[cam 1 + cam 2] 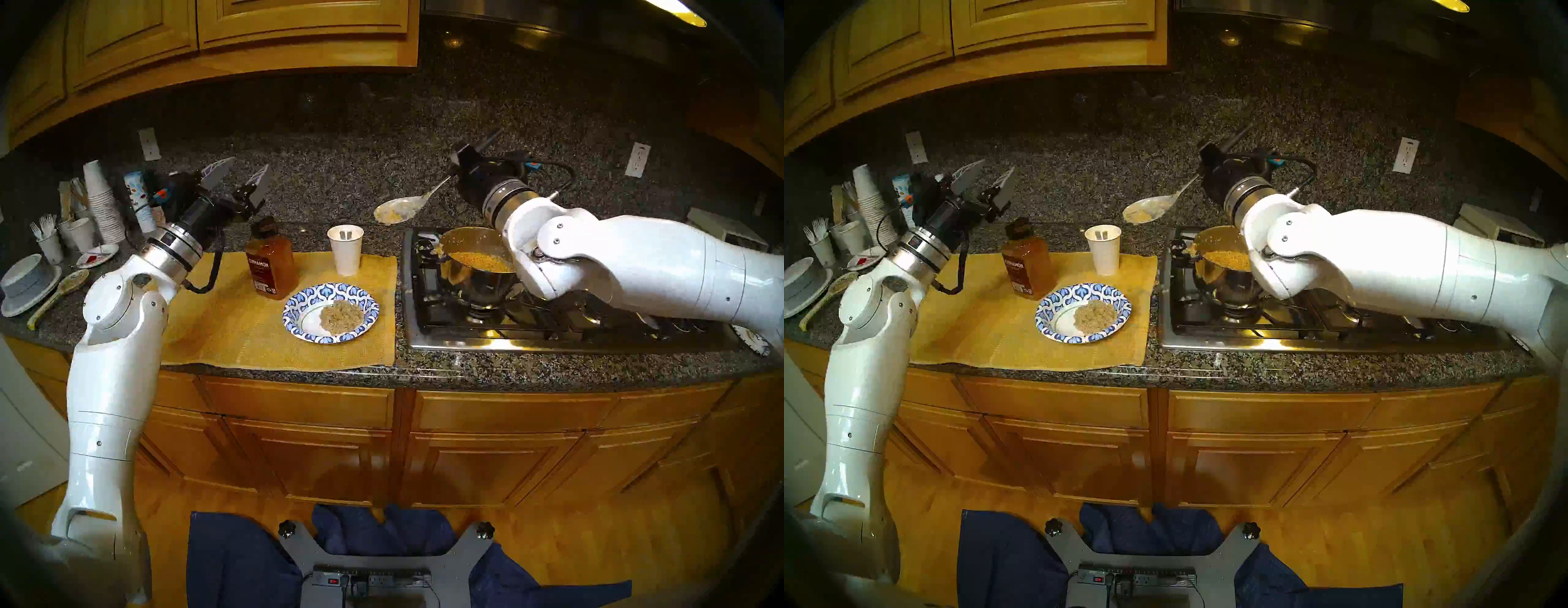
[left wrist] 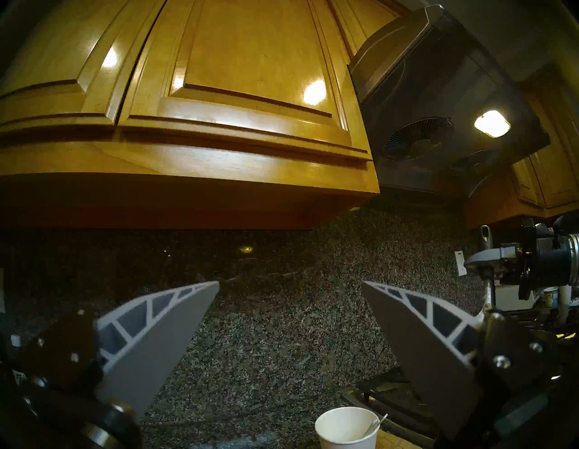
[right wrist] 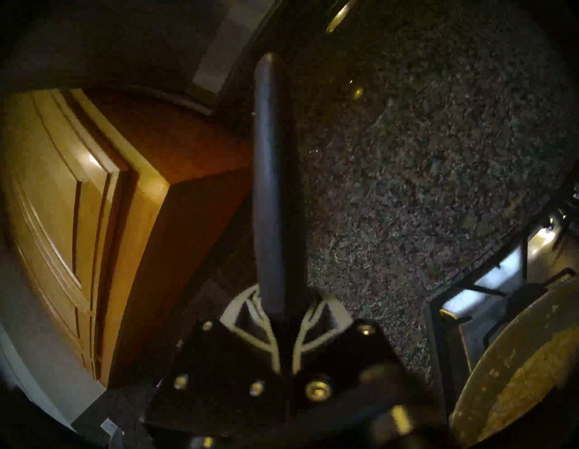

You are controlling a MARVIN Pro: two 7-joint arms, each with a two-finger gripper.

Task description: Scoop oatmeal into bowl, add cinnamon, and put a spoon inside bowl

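Note:
The blue-and-white patterned bowl (image 1: 312,295) sits on a yellow mat with a mound of oatmeal (image 1: 342,316) in its right half. More oatmeal (image 1: 481,261) fills the steel pot (image 1: 479,284) on the stove. My right gripper (image 1: 460,163) is shut on the dark handle of a metal serving spoon (image 1: 399,210). The smeared scoop hangs over the counter, left of the pot. The cinnamon (image 1: 271,265) stands behind the bowl. My left gripper (image 1: 250,163) is open and empty, raised above and behind the bottle. A slim white spoon (image 2: 374,425) leans in a paper cup (image 1: 346,250).
At the far left are stacked paper cups (image 1: 102,199), a cup of plastic forks (image 1: 49,242), stacked grey bowls (image 1: 27,282) and a big yellowish spoon (image 1: 59,293). The stove (image 1: 551,335) fills the right. Wooden cabinets (image 2: 219,109) and a range hood (image 2: 438,109) hang overhead.

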